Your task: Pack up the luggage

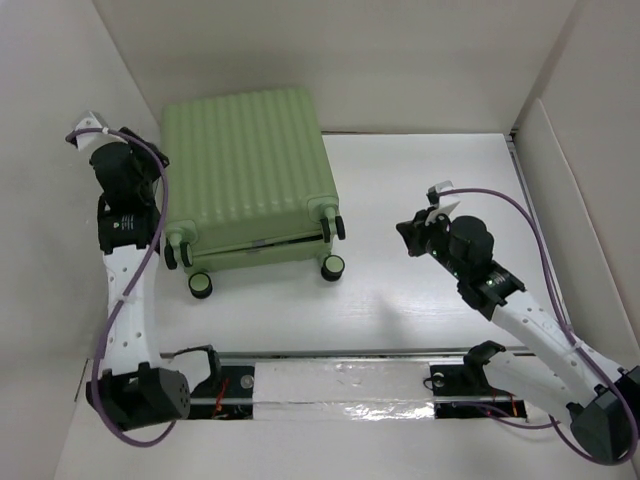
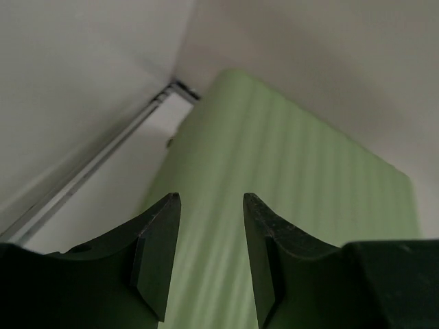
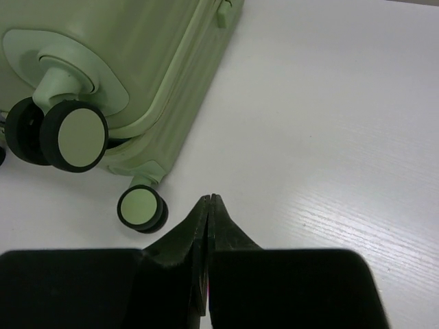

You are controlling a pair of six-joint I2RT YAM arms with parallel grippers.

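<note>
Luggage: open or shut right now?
Shut. The luggage lies flat, ribbed shell up, both halves together at the seam, no lining showing. Whether it is zipped, cannot tell.

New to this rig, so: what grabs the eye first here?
A ribbed light-green hard-shell suitcase lies closed at the far left of the white table, black-and-green wheels facing the arms. The left gripper hovers beside its shell, jaws apart; the right gripper, jaws shut, hangs beside the wheels.
</note>
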